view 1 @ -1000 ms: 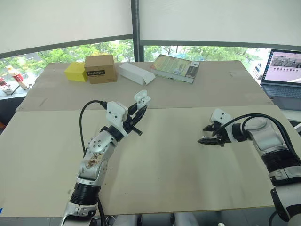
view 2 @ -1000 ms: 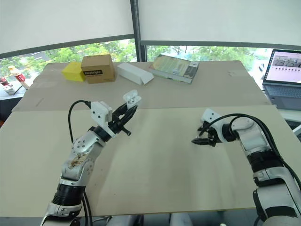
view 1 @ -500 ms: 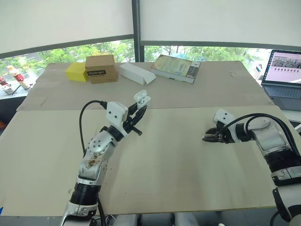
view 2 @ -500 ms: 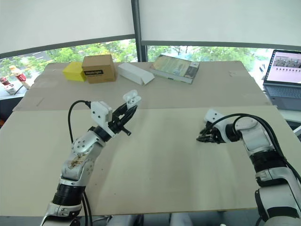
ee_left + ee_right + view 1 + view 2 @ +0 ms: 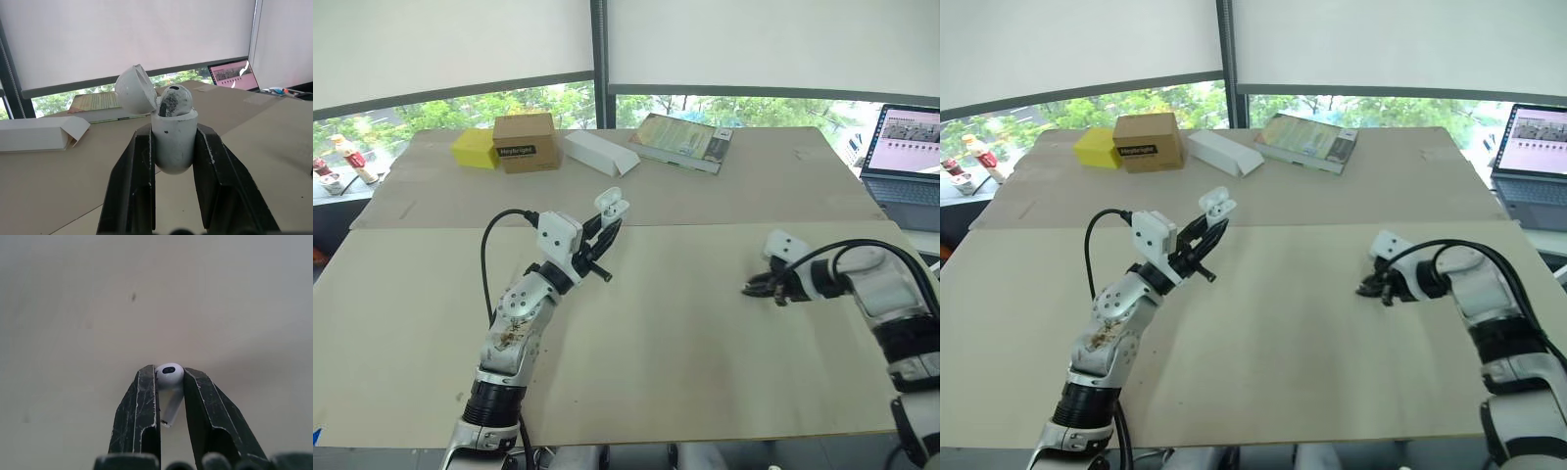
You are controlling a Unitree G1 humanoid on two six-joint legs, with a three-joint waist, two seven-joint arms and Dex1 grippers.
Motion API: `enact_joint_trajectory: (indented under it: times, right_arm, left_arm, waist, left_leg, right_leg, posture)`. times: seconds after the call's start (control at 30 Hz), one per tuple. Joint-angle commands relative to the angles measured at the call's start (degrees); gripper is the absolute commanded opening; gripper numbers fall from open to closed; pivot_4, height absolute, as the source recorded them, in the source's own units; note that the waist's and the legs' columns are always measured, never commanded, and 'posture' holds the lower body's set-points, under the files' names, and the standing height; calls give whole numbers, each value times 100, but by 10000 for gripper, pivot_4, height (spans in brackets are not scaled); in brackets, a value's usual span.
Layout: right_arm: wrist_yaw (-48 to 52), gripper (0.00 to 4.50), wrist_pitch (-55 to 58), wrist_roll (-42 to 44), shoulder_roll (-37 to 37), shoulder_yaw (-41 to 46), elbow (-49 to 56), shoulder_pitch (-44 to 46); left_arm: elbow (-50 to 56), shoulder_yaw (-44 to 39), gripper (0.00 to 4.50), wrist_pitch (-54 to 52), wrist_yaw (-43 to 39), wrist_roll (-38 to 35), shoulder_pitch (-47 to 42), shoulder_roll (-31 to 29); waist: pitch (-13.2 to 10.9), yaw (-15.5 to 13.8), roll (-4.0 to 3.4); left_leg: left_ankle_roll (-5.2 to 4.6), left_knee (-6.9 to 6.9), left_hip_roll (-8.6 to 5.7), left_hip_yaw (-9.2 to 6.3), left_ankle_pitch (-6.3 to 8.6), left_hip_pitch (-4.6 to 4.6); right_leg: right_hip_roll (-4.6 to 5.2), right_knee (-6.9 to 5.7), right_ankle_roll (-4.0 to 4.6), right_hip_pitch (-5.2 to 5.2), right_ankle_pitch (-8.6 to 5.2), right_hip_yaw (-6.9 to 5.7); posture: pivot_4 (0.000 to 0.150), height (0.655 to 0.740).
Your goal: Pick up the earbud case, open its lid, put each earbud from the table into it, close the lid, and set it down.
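Observation:
My left gripper (image 5: 604, 233) is raised over the table's left half, shut on the white earbud case (image 5: 173, 139). The case stands upright between the fingers, its lid (image 5: 135, 89) tipped open, and one earbud (image 5: 173, 100) sits inside. The same case (image 5: 610, 207) shows at the fingertips in the head view. My right gripper (image 5: 752, 288) is low at the tabletop on the right. Its fingers are shut on a white earbud (image 5: 169, 379), the bud end up between the tips and the stem pointing down.
Along the table's far edge lie a yellow box (image 5: 473, 149), a brown cardboard box (image 5: 525, 142), a long white carton (image 5: 599, 153) and a book (image 5: 682, 141). An open laptop (image 5: 906, 154) stands at the far right.
My right gripper has closed its fingers on the earbud and shifted a little to the right along the table. The left gripper has kept still with the case.

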State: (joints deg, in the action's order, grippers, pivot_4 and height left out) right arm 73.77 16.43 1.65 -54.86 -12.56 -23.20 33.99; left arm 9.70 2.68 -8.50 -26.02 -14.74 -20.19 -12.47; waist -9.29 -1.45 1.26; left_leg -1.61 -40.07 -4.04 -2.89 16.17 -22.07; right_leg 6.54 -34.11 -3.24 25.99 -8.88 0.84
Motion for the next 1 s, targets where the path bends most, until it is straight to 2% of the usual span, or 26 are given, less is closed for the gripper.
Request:
enact_joint_trajectory:
  times: [0.03, 0.2, 0.43, 0.5, 0.63, 1.0]
  right_arm:
    - [464, 3409, -647, -275, -851, 98, -40, -412]
    - [757, 3409, -1677, -451, -1759, 163, -295, -1251]
    - [337, 3409, -2155, -788, -1557, 109, -980, -1182]
    - [371, 14040, -2165, -807, -1546, 113, -1056, -1227]
    - [486, 27461, -2310, -919, -1601, 78, -1137, -1281]
    - [610, 27461, -2594, -1116, -1651, 125, -1380, -1294]
  left_arm:
    - [289, 20, 5472, 159, 62, 28, 74, 68]
    - [362, 96, 5472, 234, 194, 108, 310, 244]
    - [402, 134, 5472, 261, 314, 206, 373, 359]
    - [444, 133, 5472, 241, 326, 207, 385, 344]
    - [512, 118, 5472, 205, 355, 218, 444, 336]
    - [609, 170, 5472, 173, 393, 239, 577, 367]
  waist:
    - [0, -12, 0]
    - [0, 57, 0]
    - [-1, 117, 1]
    - [0, 111, 1]
    - [-1, 65, 1]
    - [-1, 39, 1]
  left_leg:
    - [-1, -1, -1, 0, 1, 0]
    - [-10, -2, 4, 9, 6, 11]
    - [-56, 20, 33, 11, 36, 138]
    - [-64, 20, 33, 11, 41, 164]
    - [-67, 19, 29, 10, 44, 163]
    - [-65, 20, 30, 9, 43, 163]
  right_leg:
    - [0, 2, -1, -1, 1, 0]
    - [-1, 1, -4, -9, 2, 3]
    - [-18, 22, -5, -152, -12, -3]
    - [-17, 32, -11, -184, -18, -3]
    - [-12, 41, -14, -185, -19, -4]
    - [-11, 41, -13, -186, -19, -6]
  posture:
    - [1500, 7400]
    - [1500, 7400]
    - [1500, 7400]
    - [1500, 7400]
    - [1500, 7400]
    - [1500, 7400]
